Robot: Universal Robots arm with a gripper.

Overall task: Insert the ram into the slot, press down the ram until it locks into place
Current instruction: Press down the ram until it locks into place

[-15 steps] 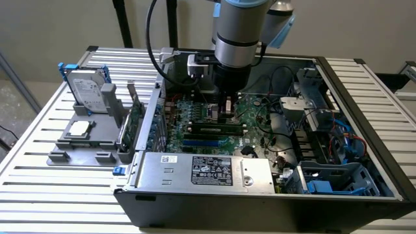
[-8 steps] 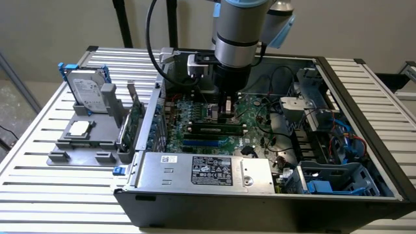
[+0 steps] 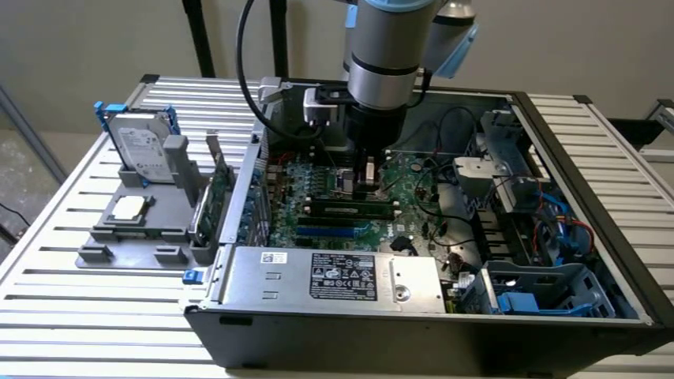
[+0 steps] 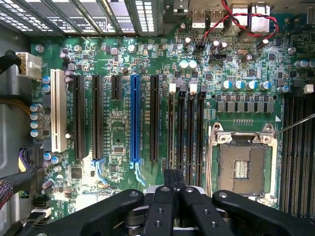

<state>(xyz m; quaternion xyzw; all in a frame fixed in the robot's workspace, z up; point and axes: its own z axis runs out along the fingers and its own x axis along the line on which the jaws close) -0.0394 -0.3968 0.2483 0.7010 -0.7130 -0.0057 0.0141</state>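
Closest to me in the exterior view is the flat grey metal box with a white sticker (image 3: 335,278), sitting inside the open computer case (image 3: 589,134). The case is a big black box lying on a table of long metal slats (image 3: 63,237). Inside it I see a green board (image 3: 316,213) full of tiny parts, plus loose wires and blue plastic bits at the exterior view's right.

A long thin green ram (image 3: 354,210) with dark chips stands on its edge across the board, sitting in a black slot. In the wrist view I see the long narrow black slots (image 4: 189,132) standing side by side, next to a square silver socket (image 4: 242,167).

My arm reaches straight down into the case. The gripper (image 4: 173,183) is black and hard, with its two fingers (image 4: 167,196) pressed close together. They hold nothing.

On the table beside the case, a grey plastic tray (image 3: 137,229) holds a silver drive (image 3: 142,146) standing up, a small square chip (image 3: 129,208) and an upright green card (image 3: 219,193).
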